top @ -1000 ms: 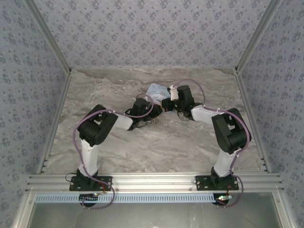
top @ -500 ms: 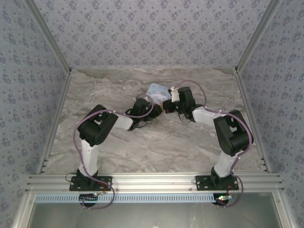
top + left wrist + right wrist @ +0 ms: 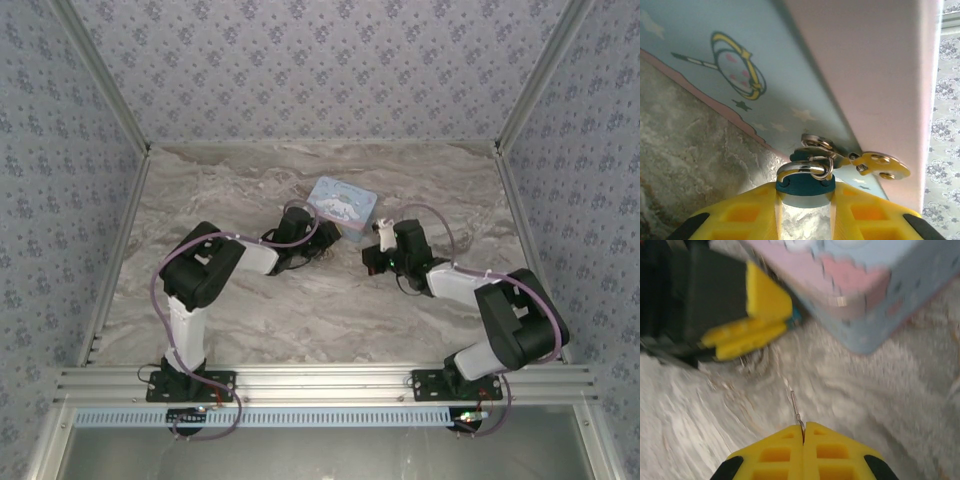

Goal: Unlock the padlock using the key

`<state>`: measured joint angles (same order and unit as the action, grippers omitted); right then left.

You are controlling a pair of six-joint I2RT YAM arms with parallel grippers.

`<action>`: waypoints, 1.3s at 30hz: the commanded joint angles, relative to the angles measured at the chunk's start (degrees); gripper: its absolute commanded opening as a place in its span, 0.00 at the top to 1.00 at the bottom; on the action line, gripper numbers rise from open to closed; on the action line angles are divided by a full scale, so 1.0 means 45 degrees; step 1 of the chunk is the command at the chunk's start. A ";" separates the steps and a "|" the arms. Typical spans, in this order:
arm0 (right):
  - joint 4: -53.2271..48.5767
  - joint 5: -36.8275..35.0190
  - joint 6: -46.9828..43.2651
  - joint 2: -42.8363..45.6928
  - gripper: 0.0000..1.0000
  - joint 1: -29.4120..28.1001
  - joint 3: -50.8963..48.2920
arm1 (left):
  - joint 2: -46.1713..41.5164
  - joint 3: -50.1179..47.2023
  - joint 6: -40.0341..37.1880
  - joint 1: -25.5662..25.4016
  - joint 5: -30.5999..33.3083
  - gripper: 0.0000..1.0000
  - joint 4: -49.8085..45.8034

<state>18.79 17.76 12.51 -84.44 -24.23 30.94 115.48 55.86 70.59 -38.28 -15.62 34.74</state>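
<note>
The table (image 3: 300, 310) has a grey-beige marbled top, closed in by papered walls along its left, right and far edges, with a metal rail (image 3: 320, 380) running the length of its near edge. One thing plainly lies on it: a light-blue tin (image 3: 342, 203) with a cartoon lid, flat, picture up, near the far edge and about midway between left and right, turned askew to the edges. The padlock (image 3: 805, 184) sits just beside the tin's near side (whether it touches the top cannot be told).
</note>
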 commanded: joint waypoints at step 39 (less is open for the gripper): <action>0.4044 -0.0052 -0.1316 -0.2192 1.00 -0.0472 0.0082 | -0.1287 -0.0325 0.2108 -0.0506 -0.0730 0.77 -0.0233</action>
<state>37.54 16.93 7.88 -93.41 -26.20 29.69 112.90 54.04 79.64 -40.16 -17.63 32.80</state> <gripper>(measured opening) 0.064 0.232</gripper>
